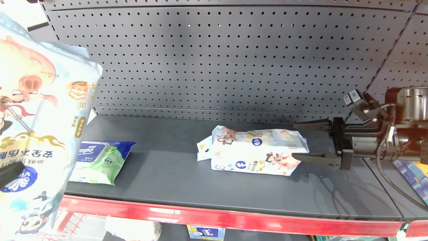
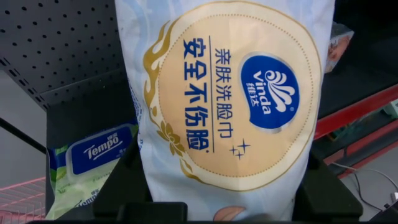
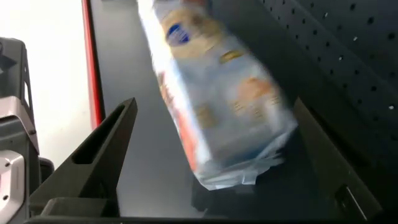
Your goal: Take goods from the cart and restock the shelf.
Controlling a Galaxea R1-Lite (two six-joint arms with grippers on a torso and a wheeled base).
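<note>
A white tissue pack with cartoon prints (image 1: 254, 154) lies flat on the grey shelf board (image 1: 174, 177), near its middle. My right gripper (image 1: 293, 140) stands open at the pack's right end, one finger on either side and neither pressing it. In the right wrist view that pack (image 3: 217, 99) lies between the spread fingers (image 3: 99, 149). A second, larger white tissue pack (image 1: 33, 127) hangs upright at the far left, above the shelf's front edge. My left gripper (image 2: 224, 193) is shut on its lower part (image 2: 230, 106).
A green and blue wet-wipe pack (image 1: 100, 160) lies on the shelf's left part, also seen under the held pack (image 2: 87, 162). Pegboard (image 1: 217, 60) closes the back. A red strip (image 1: 217, 216) runs along the front edge. A blue packet (image 1: 413, 175) lies on the adjoining shelf to the right.
</note>
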